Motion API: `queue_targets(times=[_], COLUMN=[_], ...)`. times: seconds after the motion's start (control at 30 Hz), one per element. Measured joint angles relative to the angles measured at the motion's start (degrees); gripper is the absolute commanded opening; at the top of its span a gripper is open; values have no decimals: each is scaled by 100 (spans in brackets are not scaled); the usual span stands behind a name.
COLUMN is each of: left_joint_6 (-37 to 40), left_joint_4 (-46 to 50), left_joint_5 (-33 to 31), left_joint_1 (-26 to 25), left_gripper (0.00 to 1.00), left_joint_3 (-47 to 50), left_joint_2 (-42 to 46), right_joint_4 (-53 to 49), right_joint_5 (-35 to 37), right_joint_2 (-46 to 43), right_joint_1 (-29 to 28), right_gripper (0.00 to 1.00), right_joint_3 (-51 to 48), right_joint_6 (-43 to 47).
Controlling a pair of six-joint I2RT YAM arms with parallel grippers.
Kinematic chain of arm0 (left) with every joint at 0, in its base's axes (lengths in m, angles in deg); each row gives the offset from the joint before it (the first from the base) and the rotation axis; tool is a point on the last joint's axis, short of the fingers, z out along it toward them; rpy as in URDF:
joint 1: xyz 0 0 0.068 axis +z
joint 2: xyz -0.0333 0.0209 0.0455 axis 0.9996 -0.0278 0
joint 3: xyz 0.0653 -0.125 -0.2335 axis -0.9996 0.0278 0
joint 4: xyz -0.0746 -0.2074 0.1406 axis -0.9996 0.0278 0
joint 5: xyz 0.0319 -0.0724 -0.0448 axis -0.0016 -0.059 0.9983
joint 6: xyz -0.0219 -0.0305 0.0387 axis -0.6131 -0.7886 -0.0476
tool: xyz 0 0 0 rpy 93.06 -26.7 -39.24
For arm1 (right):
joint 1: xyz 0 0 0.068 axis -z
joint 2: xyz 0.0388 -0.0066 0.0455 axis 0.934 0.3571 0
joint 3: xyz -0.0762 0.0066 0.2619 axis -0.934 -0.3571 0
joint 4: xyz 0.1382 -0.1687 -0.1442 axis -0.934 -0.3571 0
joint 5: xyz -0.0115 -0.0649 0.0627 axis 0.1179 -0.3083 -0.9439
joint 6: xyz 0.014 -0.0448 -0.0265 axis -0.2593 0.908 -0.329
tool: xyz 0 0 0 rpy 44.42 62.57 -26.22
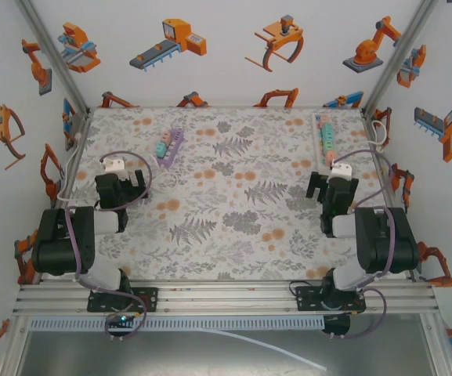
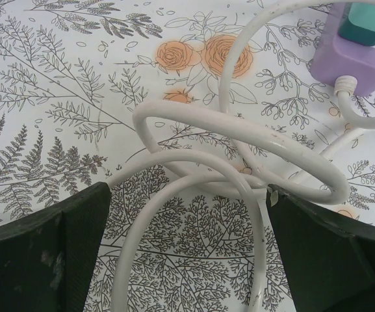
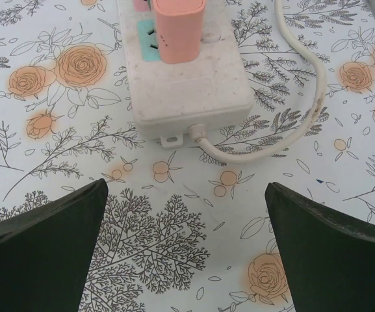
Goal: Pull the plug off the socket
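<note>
White tablecloth [image 1: 241,235] printed with grey ferns and orange roses. Lilac power strip [image 2: 349,62] with teal plug [image 2: 369,23]. Off-white power strip [image 3: 193,91] with salmon-pink plug [image 3: 177,29]. White cable [image 2: 200,110]. White walls [image 1: 226,74] dotted with orange robot drawings.

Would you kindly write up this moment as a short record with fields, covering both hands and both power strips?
left hand: open, holding nothing, over a coiled white cord
right hand: open, holding nothing, just short of the white strip
purple strip: teal plug seated in it
white strip: pink plug seated in it; its cord curves off to the right
task state: no plug gripped, none pulled yet
</note>
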Motion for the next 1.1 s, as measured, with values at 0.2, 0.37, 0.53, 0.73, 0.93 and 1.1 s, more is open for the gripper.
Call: queue_targets(times=[0.2, 0.37, 0.53, 0.73, 0.93, 1.1], left_joint_6=[0, 0, 0, 0, 0, 2], left_joint_4=[0, 0, 0, 2, 2, -22], left_joint_5=[0, 0, 0, 0, 0, -306], left_joint_1=[0, 0, 0, 0, 0, -177], left_gripper=[97, 97, 97, 97, 97, 97], left_joint_3=[-2, -2, 0, 0, -2, 4], left_joint_2=[0, 0, 0, 0, 0, 2], right_joint_4=[2, 2, 2, 2, -26, -682], right_joint_5=[0, 0, 2, 2, 0, 122], right_joint_2=[0, 0, 0, 0, -98, -1401], right_joint_1=[0, 0, 0, 0, 0, 0], right_gripper=[99, 99, 99, 99, 99, 99], right_joint_3=[0, 0, 0, 0, -7, -116], right_joint_6=[0, 0, 0, 0, 0, -83])
